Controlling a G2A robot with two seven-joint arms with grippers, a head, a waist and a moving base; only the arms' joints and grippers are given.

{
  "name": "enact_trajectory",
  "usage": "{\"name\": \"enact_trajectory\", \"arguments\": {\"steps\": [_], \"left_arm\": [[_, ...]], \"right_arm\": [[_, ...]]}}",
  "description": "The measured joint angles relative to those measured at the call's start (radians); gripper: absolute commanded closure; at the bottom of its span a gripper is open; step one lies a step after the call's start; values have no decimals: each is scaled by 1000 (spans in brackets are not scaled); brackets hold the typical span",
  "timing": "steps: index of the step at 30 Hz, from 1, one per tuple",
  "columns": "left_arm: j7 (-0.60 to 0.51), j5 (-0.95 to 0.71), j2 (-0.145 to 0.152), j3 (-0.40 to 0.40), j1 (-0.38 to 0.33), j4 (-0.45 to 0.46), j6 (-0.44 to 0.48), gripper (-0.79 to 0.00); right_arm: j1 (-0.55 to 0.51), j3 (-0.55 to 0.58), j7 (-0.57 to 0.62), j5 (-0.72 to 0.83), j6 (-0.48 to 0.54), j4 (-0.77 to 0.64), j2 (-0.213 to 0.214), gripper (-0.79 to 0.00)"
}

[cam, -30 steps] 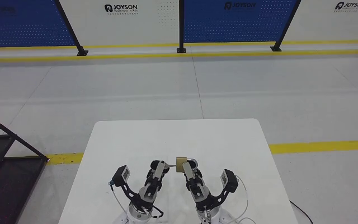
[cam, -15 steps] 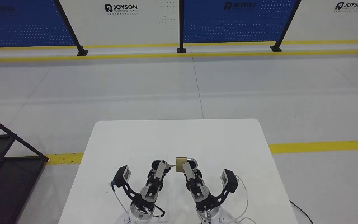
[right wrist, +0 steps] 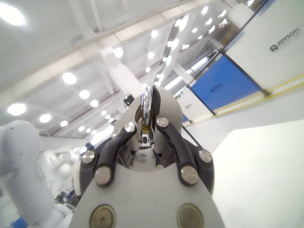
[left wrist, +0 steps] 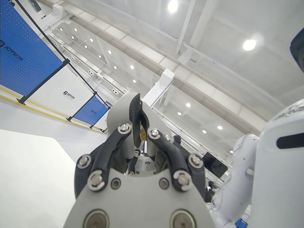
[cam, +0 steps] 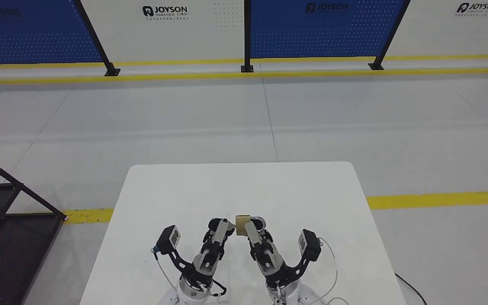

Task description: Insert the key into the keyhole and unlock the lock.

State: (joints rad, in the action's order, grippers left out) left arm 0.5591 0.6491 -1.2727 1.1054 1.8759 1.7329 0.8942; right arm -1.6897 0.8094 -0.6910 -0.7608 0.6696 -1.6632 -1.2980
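Both arms are at the near edge of the white table (cam: 229, 183). My right gripper (cam: 258, 230) is shut on the brass padlock (cam: 243, 223). In the right wrist view the silver shackle (right wrist: 147, 110) stands between the pads of the right gripper (right wrist: 150, 103), with a bit of brass body (right wrist: 145, 127) below it. My left gripper (cam: 223, 226) sits just left of the lock, and in the left wrist view this left gripper (left wrist: 137, 117) is shut on a small silver-grey key (left wrist: 143, 134). The key's tip and the keyhole are hidden.
The tabletop beyond the grippers is bare white. A black frame (cam: 23, 206) stands on the floor off the table's left side. Blue and white barrier panels (cam: 320, 27) line the far side of the floor.
The padlock and my right gripper have shifted slightly left, closing the gap to my left gripper. The left gripper has barely moved.
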Motion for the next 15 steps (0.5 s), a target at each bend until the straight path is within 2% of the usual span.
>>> {"name": "enact_trajectory", "arguments": {"steps": [6,7,10,11,13,15], "left_arm": [[-3,9,-2,-3,0,-1,-1,0],[-4,9,-2,-3,0,-1,-1,-49],[-6,6,-3,-3,1,-1,-2,-533],[-8,3,-3,-2,1,0,-2,-662],[-12,-2,-3,0,3,0,0,-785],[-18,-7,-2,4,6,2,3,-785]], "right_arm": [[-6,6,8,-7,2,-3,-1,0],[-7,7,9,-8,3,-3,-1,0],[-10,10,11,-9,5,-5,-2,0],[-12,12,10,-9,7,-6,-2,0],[-15,16,9,-10,10,-8,-2,0],[-18,20,10,-11,13,-10,-1,0]]}}
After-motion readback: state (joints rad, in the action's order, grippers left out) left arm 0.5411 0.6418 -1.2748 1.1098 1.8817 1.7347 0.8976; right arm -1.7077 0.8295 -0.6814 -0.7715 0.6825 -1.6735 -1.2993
